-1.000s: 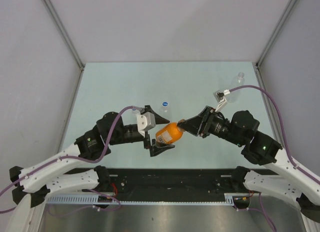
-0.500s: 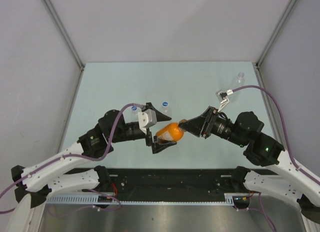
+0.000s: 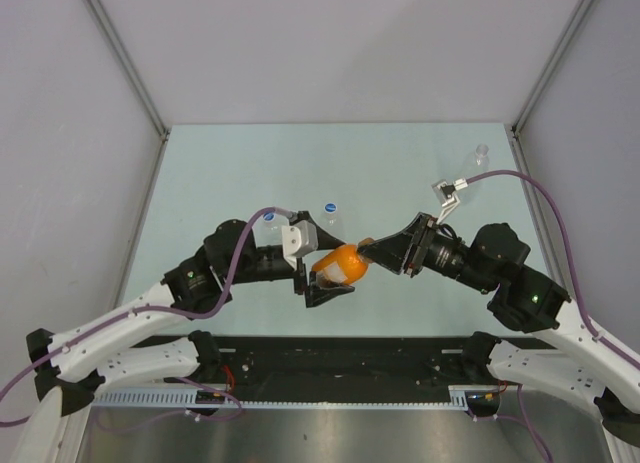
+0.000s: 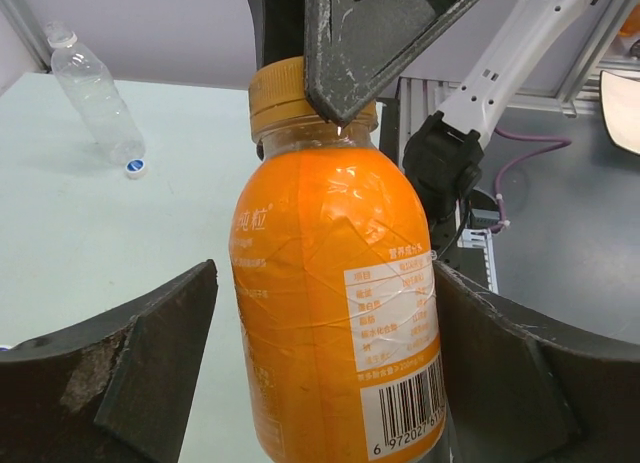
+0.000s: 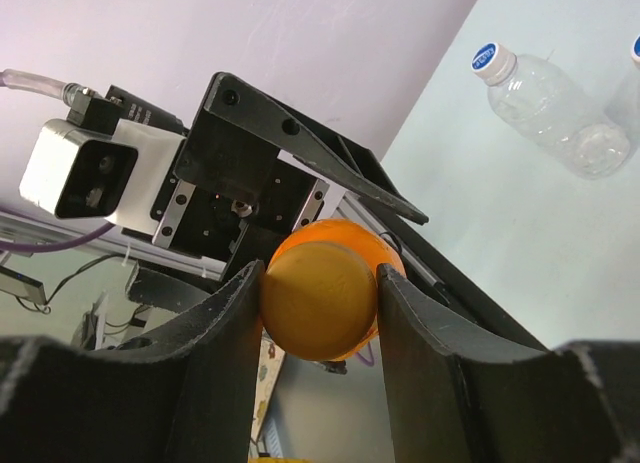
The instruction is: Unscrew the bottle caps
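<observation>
Between the two claws the orange bottle [image 3: 340, 265] lies sideways, cap toward the right arm [image 3: 480, 258]. Since a second ago the left arm [image 3: 210, 268] has edged forward, uncovering a blue cap [image 3: 268, 218] behind it. Pale green table [image 3: 230, 173], grey walls [image 3: 330, 53]. The right claw [image 5: 320, 283] pinches the orange cap [image 5: 318, 298], one finger on each side. The left claw [image 4: 325, 283] straddles the bottle's body, jaws spread wide, a sliver of gap showing at one finger. Just beyond sits a capped clear bottle [image 5: 555, 118]. In the far right corner is another bottle [image 4: 95, 93], a loose cap [image 4: 133, 167] beside it.
</observation>
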Controlling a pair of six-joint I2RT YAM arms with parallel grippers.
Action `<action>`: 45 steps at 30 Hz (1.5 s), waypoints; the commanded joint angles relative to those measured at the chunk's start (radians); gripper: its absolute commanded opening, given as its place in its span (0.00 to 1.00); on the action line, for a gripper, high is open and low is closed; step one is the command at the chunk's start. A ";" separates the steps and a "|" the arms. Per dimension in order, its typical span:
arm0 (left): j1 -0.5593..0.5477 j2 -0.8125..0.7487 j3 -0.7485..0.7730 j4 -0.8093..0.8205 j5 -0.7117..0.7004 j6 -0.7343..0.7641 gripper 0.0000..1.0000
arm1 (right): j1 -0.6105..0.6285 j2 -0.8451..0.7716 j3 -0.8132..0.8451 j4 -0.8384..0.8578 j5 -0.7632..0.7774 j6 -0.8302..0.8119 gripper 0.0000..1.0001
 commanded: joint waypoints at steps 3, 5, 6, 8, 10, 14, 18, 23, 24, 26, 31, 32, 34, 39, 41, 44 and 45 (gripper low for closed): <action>0.020 0.009 -0.014 0.054 0.076 -0.040 0.77 | -0.003 -0.016 0.008 0.036 0.003 -0.031 0.02; 0.022 0.013 -0.014 0.060 0.092 -0.042 0.70 | -0.003 -0.014 0.008 0.031 0.001 -0.033 0.02; 0.023 0.016 -0.015 0.060 0.099 -0.042 0.62 | -0.003 -0.013 0.008 0.030 0.001 -0.036 0.02; 0.025 0.023 -0.015 0.062 0.115 -0.043 0.52 | -0.002 -0.011 0.008 0.022 0.003 -0.042 0.02; 0.026 0.028 -0.020 0.065 0.128 -0.048 0.43 | 0.000 -0.010 0.008 0.024 0.001 -0.045 0.03; 0.028 0.025 -0.029 0.074 0.132 -0.048 0.29 | 0.007 -0.005 0.008 0.019 0.007 -0.057 0.16; 0.028 0.026 -0.029 0.074 0.128 -0.047 0.28 | 0.012 -0.006 0.009 0.010 0.024 -0.060 0.48; 0.028 0.025 -0.035 0.082 0.083 -0.028 0.28 | 0.012 -0.011 0.008 0.015 0.076 -0.062 0.69; 0.028 0.028 -0.037 0.082 0.071 -0.025 0.27 | 0.012 -0.008 0.011 0.013 0.090 -0.062 0.70; 0.028 0.037 -0.034 0.114 0.039 -0.020 0.24 | 0.012 -0.003 0.018 0.018 0.119 -0.063 0.73; 0.028 0.062 -0.041 0.164 -0.071 0.024 0.08 | 0.027 0.007 0.032 0.022 0.216 -0.057 0.79; 0.028 0.066 -0.046 0.174 -0.108 0.027 0.06 | 0.038 0.004 0.034 0.027 0.234 -0.062 0.79; 0.028 0.068 -0.051 0.197 -0.134 0.035 0.06 | 0.058 -0.002 0.034 0.039 0.279 -0.069 0.79; 0.026 0.071 -0.058 0.220 -0.191 0.050 0.07 | 0.061 -0.013 0.034 0.050 0.325 -0.071 0.75; 0.025 0.069 -0.057 0.223 -0.196 0.052 0.06 | 0.061 -0.016 0.035 0.044 0.343 -0.068 0.72; 0.019 0.063 -0.060 0.226 -0.214 0.061 0.06 | 0.060 -0.017 0.035 0.028 0.397 -0.065 0.67; 0.017 0.062 -0.060 0.226 -0.219 0.065 0.05 | 0.060 -0.016 0.037 0.025 0.409 -0.060 0.66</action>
